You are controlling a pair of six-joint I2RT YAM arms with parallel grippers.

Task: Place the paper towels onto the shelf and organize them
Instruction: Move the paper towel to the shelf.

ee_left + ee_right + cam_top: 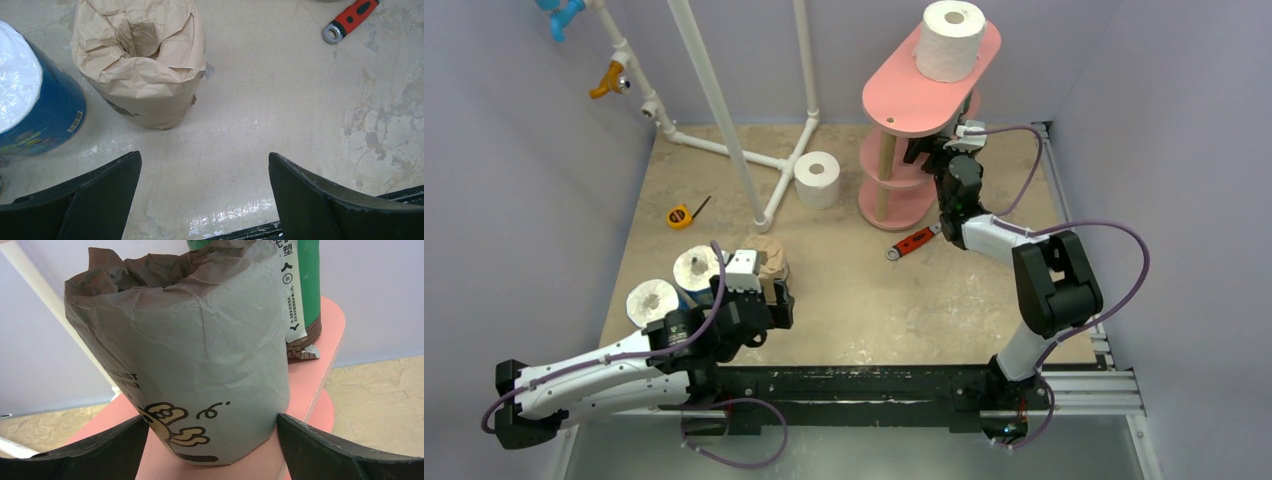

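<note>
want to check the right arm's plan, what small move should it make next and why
Probably draw the right gripper straight back. Its jaws stand open either side of the grey roll, which stands upright on the shelf beside the green-wrapped roll, so it looks placed.

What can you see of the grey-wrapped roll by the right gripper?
The grey-wrapped roll stands upright on a pink shelf board. Its wrapper looks like creased matte paper, bunched into the core on top, with dark lettering and a gold cartoon figure printed low on the side. It sits between the open fingers of the right gripper; whether they touch it cannot be told. A green-wrapped roll stands close behind it.
</note>
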